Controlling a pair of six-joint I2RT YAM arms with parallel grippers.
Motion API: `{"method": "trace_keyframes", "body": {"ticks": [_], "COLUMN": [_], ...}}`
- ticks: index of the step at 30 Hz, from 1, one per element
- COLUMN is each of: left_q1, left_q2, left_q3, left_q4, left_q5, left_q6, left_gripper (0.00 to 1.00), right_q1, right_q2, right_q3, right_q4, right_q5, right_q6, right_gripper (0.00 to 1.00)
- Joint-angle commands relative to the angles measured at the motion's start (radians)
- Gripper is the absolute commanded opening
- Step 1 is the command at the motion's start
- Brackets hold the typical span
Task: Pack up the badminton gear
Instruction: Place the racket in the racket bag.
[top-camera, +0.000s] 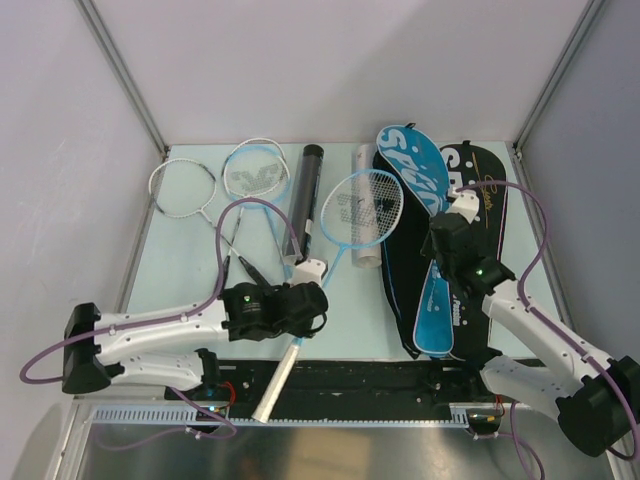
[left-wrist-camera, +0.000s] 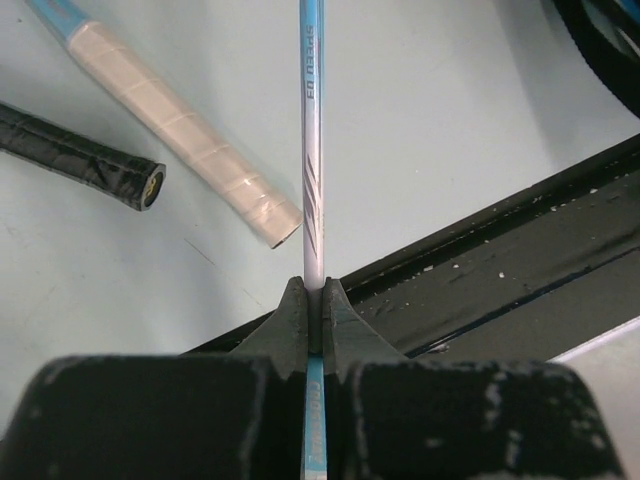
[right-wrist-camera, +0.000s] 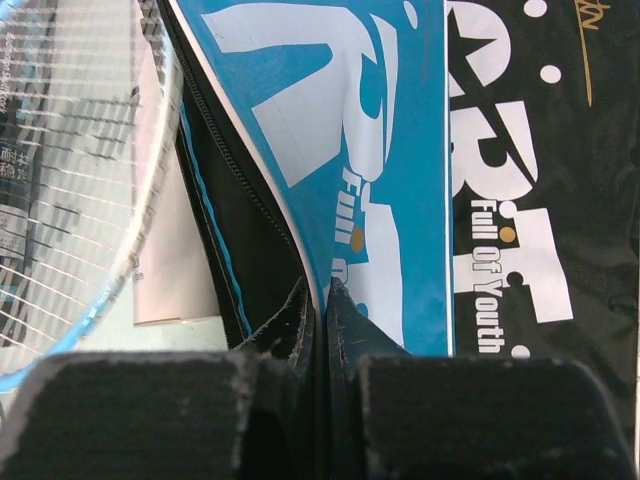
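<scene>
Left jaws clamped on the shaft of the blue racket (top-camera: 362, 208) — it sits mid-table (top-camera: 185, 275), head next to the black tube (top-camera: 305, 190). Right jaws pinched shut on the flap of the blue racket cover (right-wrist-camera: 340, 150) — table's right side.

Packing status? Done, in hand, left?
Done: nothing visibly bagged. In hand: left gripper clamps the shaft of one blue racket; right gripper pinches the blue flap of the racket cover. Left: that racket, the second blue racket, the white racket, the black tube and the white tube.

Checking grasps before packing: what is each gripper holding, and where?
Left gripper pinches the blue-framed racket by its shaft. Right gripper pinches the blue racket cover at its open edge.
</scene>
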Motion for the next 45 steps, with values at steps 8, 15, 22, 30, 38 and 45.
{"method": "trace_keyframes", "body": {"ticks": [8,15,22,30,38,45], "left_q1": [-0.005,-0.001,0.030,0.054,0.067,0.073], "left_q2": [0.055,0.162,0.276,0.389,0.487,0.569], "left_q3": [0.123,0.252,0.353,0.489,0.624,0.703], "left_q4": [-0.015,-0.017,-0.022,-0.022,-0.020,-0.020], "left_q5": [-0.064,-0.073,-0.048,-0.096,-0.102,-0.056], "left_q6": [0.068,0.115,0.128,0.159,0.197,0.246], "left_gripper": [0.00,0.00,0.00,0.00,0.00,0.00], "right_q1": [0.001,0.027,0.064,0.088,0.100,0.107], "right_q2": [-0.038,-0.058,-0.068,-0.063,-0.067,-0.049], "right_q3": [0.071,0.071,0.071,0.071,0.036,0.017], "right_q4": [0.075,0.061,0.047,0.058,0.069,0.124], "right_q5": [0.014,-0.031,-0.032,-0.098,-0.145,-0.205], "right_q6": [0.032,0.057,0.073,0.081,0.091,0.072], "right_gripper": [0.00,0.00,0.00,0.00,0.00,0.00]}}
